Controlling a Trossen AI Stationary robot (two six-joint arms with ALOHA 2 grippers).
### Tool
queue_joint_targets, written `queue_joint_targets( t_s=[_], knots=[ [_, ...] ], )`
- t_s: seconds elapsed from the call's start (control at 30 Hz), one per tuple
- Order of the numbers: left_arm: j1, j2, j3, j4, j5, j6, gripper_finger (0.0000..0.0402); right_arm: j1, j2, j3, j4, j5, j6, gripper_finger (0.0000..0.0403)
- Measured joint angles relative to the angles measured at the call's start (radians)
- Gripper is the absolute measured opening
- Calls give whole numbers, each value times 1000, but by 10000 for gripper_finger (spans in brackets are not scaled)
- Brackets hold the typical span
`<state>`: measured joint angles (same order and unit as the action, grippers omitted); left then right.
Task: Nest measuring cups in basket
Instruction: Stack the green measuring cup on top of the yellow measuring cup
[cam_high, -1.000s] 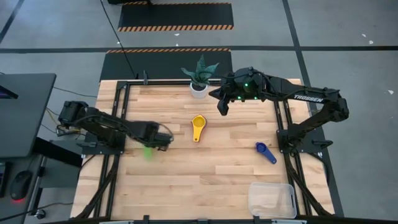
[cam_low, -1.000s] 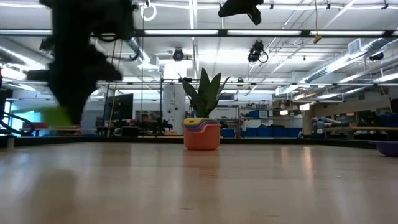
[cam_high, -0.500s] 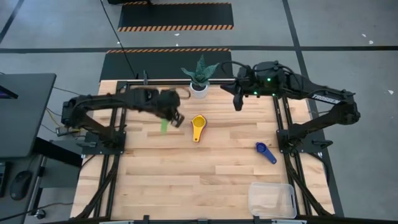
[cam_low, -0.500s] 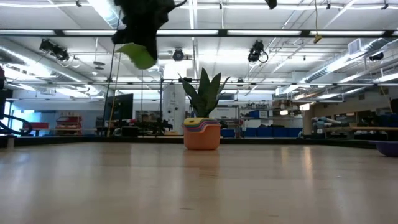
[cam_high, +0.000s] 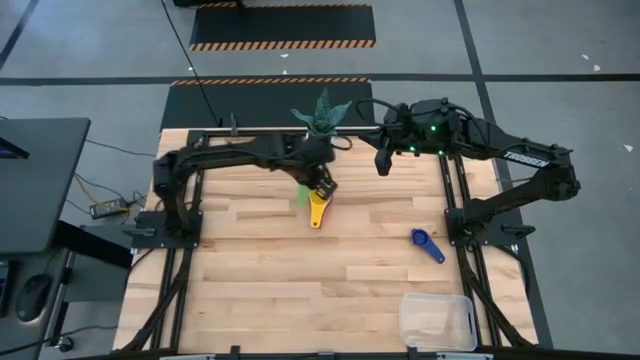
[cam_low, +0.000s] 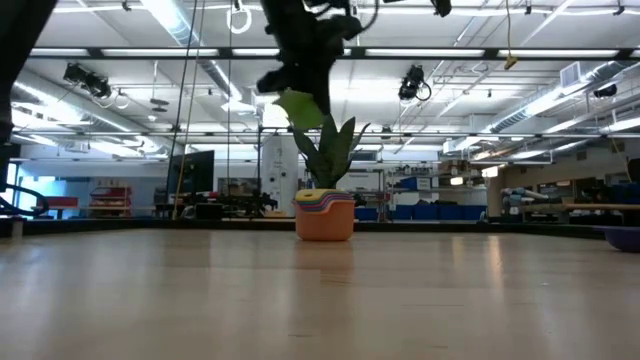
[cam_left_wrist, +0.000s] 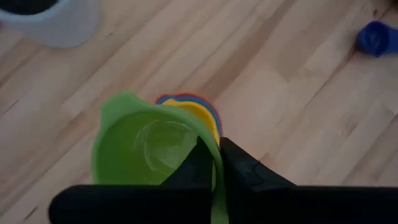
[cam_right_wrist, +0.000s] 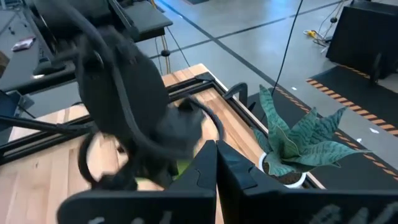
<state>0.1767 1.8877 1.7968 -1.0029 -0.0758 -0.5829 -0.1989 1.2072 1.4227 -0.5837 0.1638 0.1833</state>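
My left gripper (cam_high: 322, 187) is shut on a green measuring cup (cam_left_wrist: 146, 149), also seen in the air in the low view as the green cup (cam_low: 300, 108). Just below it a nested stack of cups (cam_high: 318, 207), yellow on top, stands on the table; the stack (cam_left_wrist: 200, 111) shows past the green rim. A blue cup (cam_high: 427, 243) lies alone at the right. The clear basket (cam_high: 437, 320) sits at the near right corner. My right gripper (cam_high: 383, 165) hangs shut and holding nothing, high over the far right. My left gripper pinches the green cup's wall at the rim (cam_left_wrist: 216, 163) between its two fingers, one finger (cam_left_wrist: 198, 163) over the inside, the other outside. The fingers slant down from the table's left. The cup hangs clear above the stack, its mouth toward the wrist.
A white pot with a spiky plant (cam_high: 320, 143) stands at the far edge, close behind the stack. Bare wooden tabletop (cam_high: 300, 290) spreads across the near half between the arms' frames.
My left gripper has carried the green cup from the table's left side up and toward the right and far edge, rolling as it went, until it hangs over the stack. My right gripper drew back a little toward the right edge, then kept still.
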Motion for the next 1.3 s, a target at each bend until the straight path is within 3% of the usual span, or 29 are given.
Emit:
queue_joint_targets(
  t_s=[0.3, 0.7, 1.1, 1.3],
  knots=[
    [-7, 160, 43, -1, 48, 12, 15, 0, 0, 0, 0, 0, 0, 3],
    [-18, 249, 43, -3, 62, 25, 15, 0, 0, 0, -2, -1, 0, 3],
    [-18, 257, 43, -3, 65, 7, 100, 0, 0, 0, -9, 0, 3, 3],
    [-11, 258, 68, -50, 207, 60, 103, 0, 0, 0, -11, -2, 20, 3]
  ],
)
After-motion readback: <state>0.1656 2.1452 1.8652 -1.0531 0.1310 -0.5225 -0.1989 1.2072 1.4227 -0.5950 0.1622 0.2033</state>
